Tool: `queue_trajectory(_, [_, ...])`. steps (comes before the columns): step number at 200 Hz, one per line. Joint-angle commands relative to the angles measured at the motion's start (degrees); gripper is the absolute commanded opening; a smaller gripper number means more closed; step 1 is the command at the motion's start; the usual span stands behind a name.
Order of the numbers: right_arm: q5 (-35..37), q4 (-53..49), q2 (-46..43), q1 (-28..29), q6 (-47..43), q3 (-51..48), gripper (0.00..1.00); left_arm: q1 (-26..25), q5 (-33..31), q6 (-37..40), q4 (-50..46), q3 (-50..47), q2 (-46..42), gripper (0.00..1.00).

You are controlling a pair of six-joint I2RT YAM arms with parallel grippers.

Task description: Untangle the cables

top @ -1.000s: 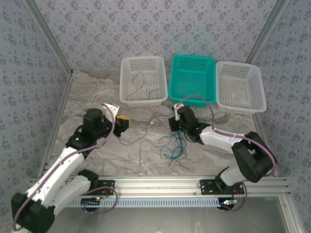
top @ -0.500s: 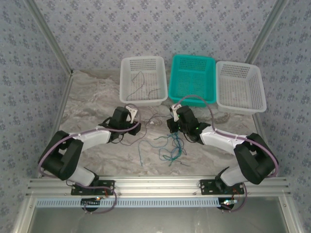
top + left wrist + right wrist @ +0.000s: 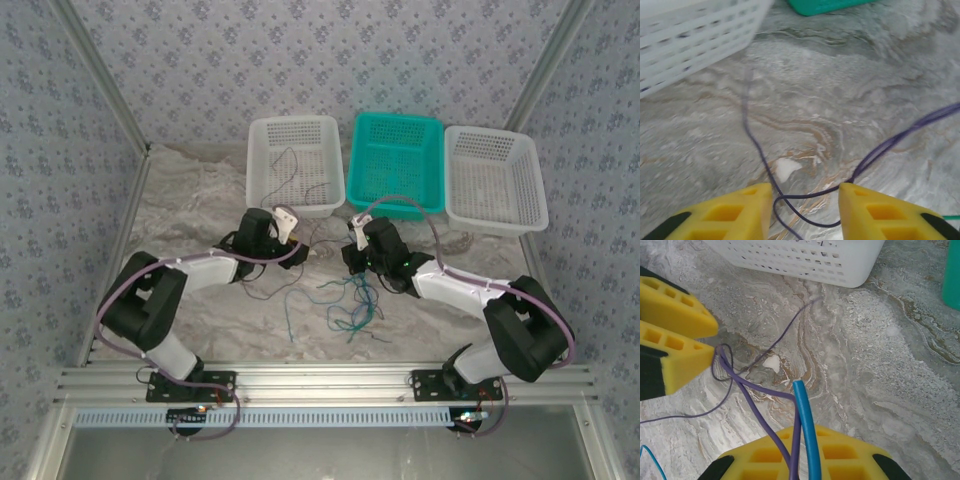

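The cables (image 3: pixel 352 300) lie as a loose blue, teal and dark purple tangle on the marbled table between the arms. My right gripper (image 3: pixel 352 250) is at the tangle's far end. In its wrist view the right gripper (image 3: pixel 802 455) is shut on a blue cable (image 3: pixel 805 415) and a purple cable (image 3: pixel 757 407), both running out from its yellow pads. My left gripper (image 3: pixel 290 232) has its tips close to the right one. The left gripper (image 3: pixel 806 200) is open, and a loop of the purple cable (image 3: pixel 805 196) lies on the table between its yellow fingers (image 3: pixel 735 210).
Three baskets line the back: a white basket (image 3: pixel 295 165) with a thin cable in it, a teal basket (image 3: pixel 395 165) and another white basket (image 3: pixel 495 175). The near white basket (image 3: pixel 800 260) stands just beyond both grippers. Aluminium rails frame the table.
The left arm has swung from the left side in to the centre and its jaws have widened around the purple cable's loop. The right gripper has barely moved and keeps its grip.
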Motion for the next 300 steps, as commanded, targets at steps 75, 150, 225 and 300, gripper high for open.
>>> queue_trajectory(75, [-0.87, -2.2, -1.0, 0.58, -1.3, 3.1, 0.13, -0.76, 5.51, 6.16, -2.57, 4.95, 7.85, 0.28])
queue_trajectory(150, [14.36, -12.43, 3.07, -3.19, 5.82, 5.21, 0.24, -0.76, 4.33, 2.61, -4.28, -1.85, -7.82, 0.0])
queue_trajectory(225, [5.52, -8.93, -13.6, 5.03, -4.4, 2.56, 0.66, -0.89, -5.01, 5.08, -22.18, 1.93, -21.0, 0.0])
queue_trajectory(300, [0.89, 25.47, -15.11, 13.19, -25.61, -12.31, 0.63, -0.9, 1.08, -3.14, -26.93, 7.46, -23.45, 0.0])
